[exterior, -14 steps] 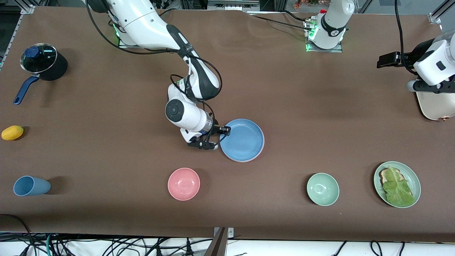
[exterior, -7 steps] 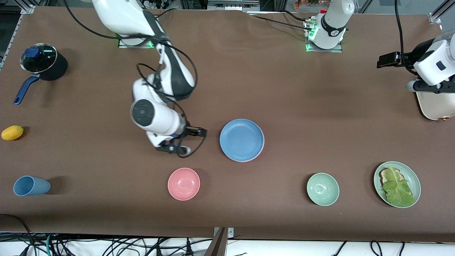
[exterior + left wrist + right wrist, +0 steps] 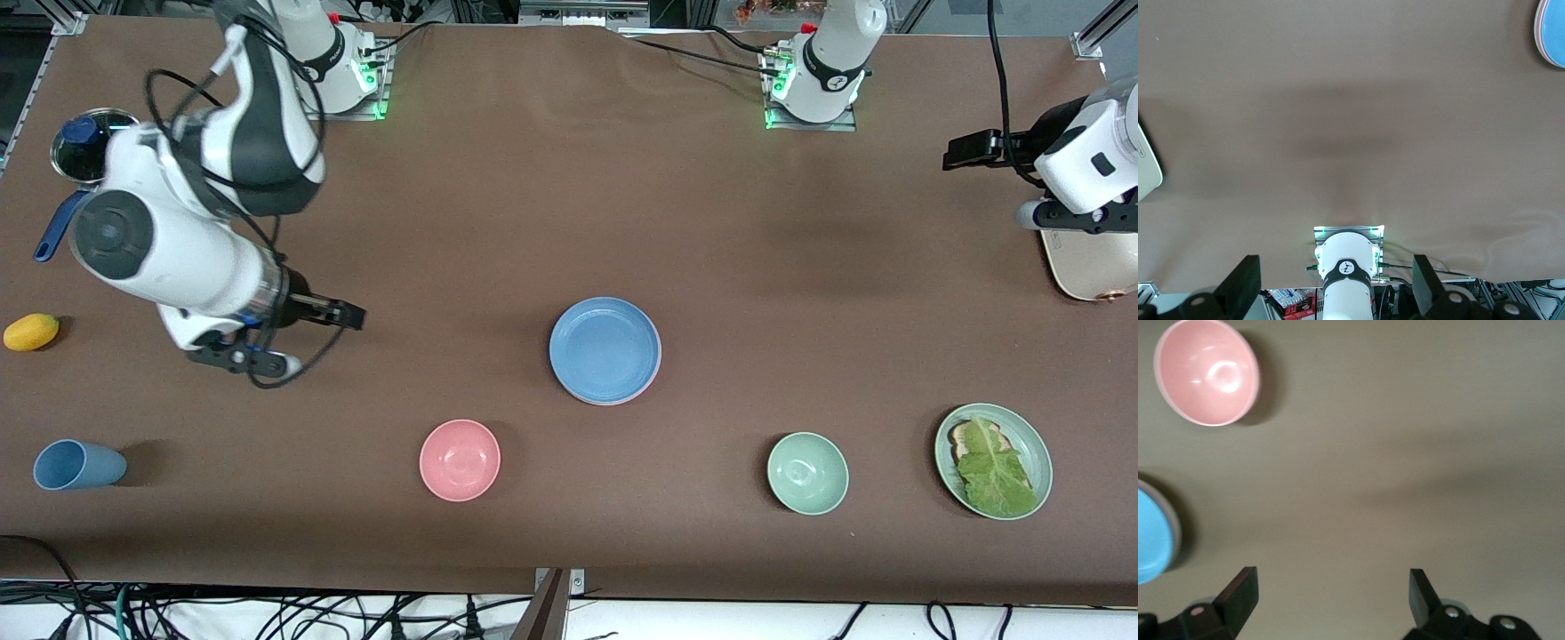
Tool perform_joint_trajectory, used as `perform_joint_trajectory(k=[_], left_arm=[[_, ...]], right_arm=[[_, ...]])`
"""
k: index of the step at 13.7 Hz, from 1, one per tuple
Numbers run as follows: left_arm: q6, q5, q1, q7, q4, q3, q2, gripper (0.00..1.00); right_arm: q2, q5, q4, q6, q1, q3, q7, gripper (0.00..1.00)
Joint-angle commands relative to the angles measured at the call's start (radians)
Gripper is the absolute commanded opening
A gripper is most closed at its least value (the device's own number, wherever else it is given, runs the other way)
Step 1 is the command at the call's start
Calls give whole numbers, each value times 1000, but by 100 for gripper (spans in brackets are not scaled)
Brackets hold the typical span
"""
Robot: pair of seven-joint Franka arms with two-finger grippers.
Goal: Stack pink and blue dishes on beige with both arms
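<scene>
Plates: blue plate (image 3: 605, 350) tops the stack mid-table, well apart from the empty, wide-open right gripper (image 3: 302, 342); left gripper (image 3: 1335, 283) open, waiting.

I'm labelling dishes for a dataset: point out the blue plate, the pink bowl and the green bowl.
blue plate (image 3: 605, 349), front view, middle of its flat face.
pink bowl (image 3: 460, 460), front view, bottom of its hollow.
green bowl (image 3: 807, 473), front view, bottom of its hollow.

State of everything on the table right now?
blue plate: top of stack, pink plate rim showing beneath
right gripper: open, empty, over bare table toward right arm's end
left gripper: open, empty, waiting over left arm's end
pot: lid on
pink bowl: upright, empty
green bowl: upright, empty
green plate: holds bread and lettuce
</scene>
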Motion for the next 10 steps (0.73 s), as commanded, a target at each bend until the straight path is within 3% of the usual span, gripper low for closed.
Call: perform_joint_trajectory(k=[1,4,7,10], left_arm=[[4,9,0,-3,-8,0,-13,100],[4,9,1,-3,-8,0,-13,100],[4,9,3,-3,-8,0,-13,100],[4,9,3,-3,-8,0,-11,100]], right_arm=[[-117,-112,-11,-63,-142,138,-61,100],[-177,-146,-12,-132,-237,177,-134,100],[-265,-184,-83,-163,-423,327,-188,100],[-401,-259,-269,-71,-552,474,-181,100]])
